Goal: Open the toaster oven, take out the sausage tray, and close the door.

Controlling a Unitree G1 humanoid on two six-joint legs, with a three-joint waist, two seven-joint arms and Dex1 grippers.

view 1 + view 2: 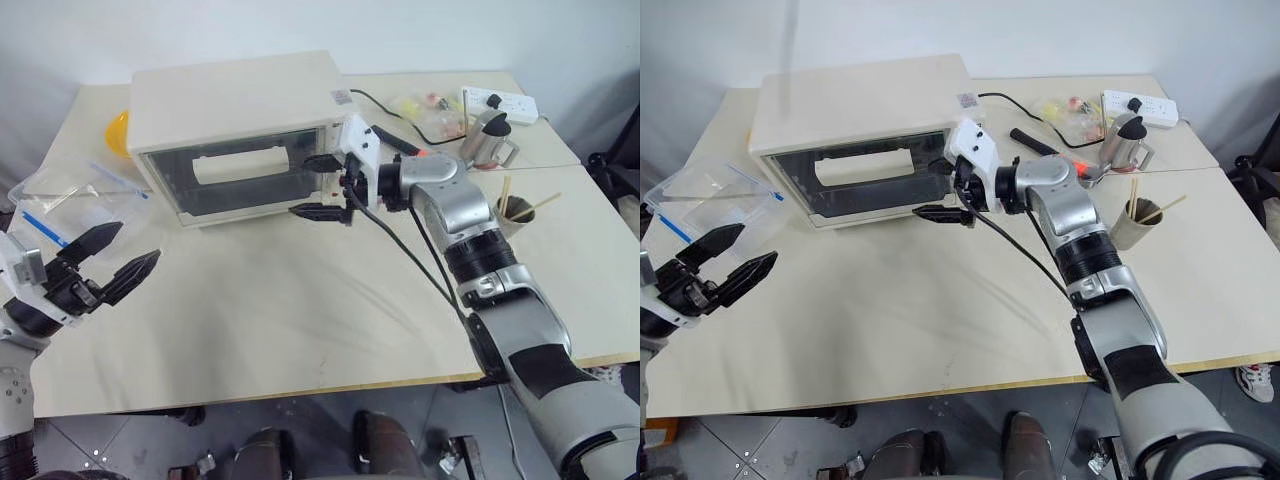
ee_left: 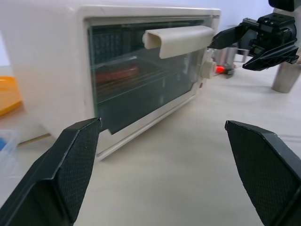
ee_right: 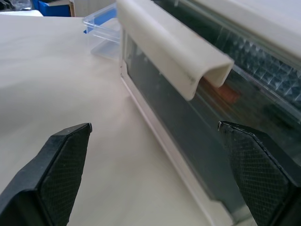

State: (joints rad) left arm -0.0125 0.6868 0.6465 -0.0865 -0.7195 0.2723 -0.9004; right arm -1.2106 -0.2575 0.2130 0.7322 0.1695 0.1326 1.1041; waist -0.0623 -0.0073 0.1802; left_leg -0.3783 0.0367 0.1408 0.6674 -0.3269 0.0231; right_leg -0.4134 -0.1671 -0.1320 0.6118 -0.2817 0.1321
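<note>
The cream-white toaster oven [image 1: 235, 100] stands at the back left of the table, its glass door [image 1: 225, 192] shut. A long white bar handle [image 1: 240, 165] runs across the top of the door. Through the glass a red sausage [image 2: 117, 74] lies on the dim sausage tray [image 2: 146, 81] inside. My right gripper [image 1: 303, 185] is open at the right end of the door, one finger level with the handle [image 3: 174, 47] and one near the door's lower edge, holding nothing. My left gripper [image 1: 137, 243] hangs open and empty over the table's left side, in front of the oven.
A clear plastic container with a blue strip [image 1: 75, 195] lies left of the oven, a yellow object [image 1: 118, 130] behind it. At the back right are a metal kettle [image 1: 490, 138], a power strip [image 1: 500, 102], a cup of sticks [image 1: 515, 212] and the oven's black cable [image 1: 395, 115].
</note>
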